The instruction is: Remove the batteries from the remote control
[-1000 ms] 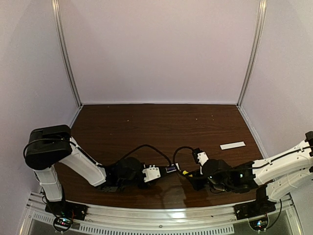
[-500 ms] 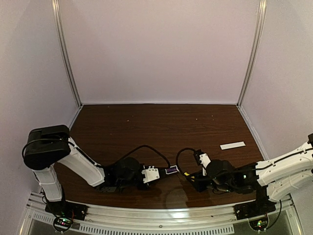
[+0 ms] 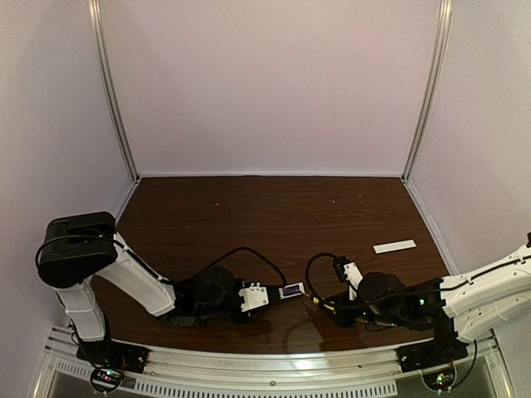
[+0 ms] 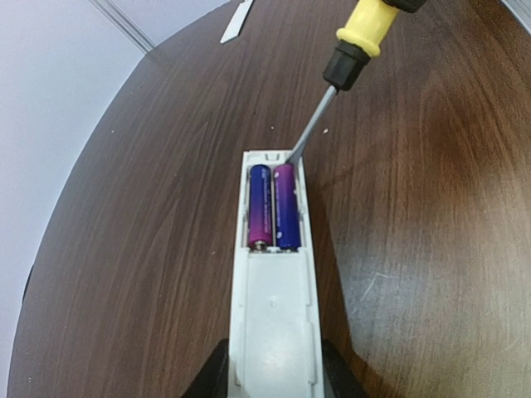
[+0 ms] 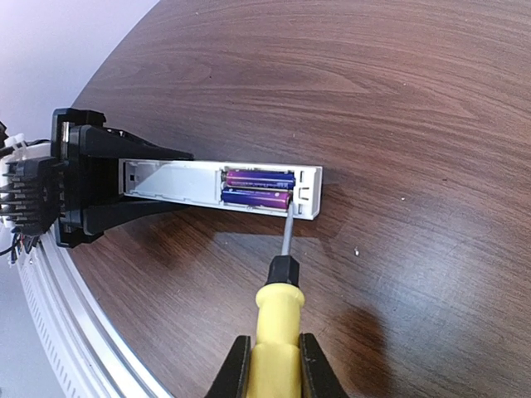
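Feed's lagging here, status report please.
Left end effector grips remote control. Right end effector grips screwdriver. Both batteries seated, tip at their end. Cover strip well aside.

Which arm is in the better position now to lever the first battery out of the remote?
Right. The right gripper holds the screwdriver, whose tip is at the end of the open compartment, beside the batteries. The left gripper is busy holding the remote control.
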You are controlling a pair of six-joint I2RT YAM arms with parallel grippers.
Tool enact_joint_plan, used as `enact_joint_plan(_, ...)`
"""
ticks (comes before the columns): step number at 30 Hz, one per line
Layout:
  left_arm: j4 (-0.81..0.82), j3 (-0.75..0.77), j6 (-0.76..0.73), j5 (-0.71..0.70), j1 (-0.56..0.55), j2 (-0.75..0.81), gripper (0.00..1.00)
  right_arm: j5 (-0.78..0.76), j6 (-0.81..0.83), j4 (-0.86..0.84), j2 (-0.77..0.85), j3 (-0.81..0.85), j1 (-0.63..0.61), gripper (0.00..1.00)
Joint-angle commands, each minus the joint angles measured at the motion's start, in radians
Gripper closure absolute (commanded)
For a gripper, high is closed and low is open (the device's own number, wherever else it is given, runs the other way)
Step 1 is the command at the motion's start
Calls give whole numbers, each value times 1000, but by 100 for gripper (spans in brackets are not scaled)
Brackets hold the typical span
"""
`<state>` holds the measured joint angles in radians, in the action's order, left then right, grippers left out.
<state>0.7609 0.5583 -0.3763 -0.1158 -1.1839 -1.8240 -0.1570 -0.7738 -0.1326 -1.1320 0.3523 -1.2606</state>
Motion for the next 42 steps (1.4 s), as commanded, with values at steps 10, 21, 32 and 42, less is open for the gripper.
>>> enact_joint_plan(10,73,0,-23,203,-23,23,100,200,4,-120,2,-4,-16,100)
enact_joint_plan(21,80,-6,-17,243,-23,29,100,228,6,-125,7,-9,-16,100)
enact_joint_plan(32,90,-17,-13,267,-23,40,100,262,13,-139,44,-44,-16,100)
enact_joint_plan(42,87,-21,-15,258,-23,46,100,273,14,-148,32,-49,-16,100)
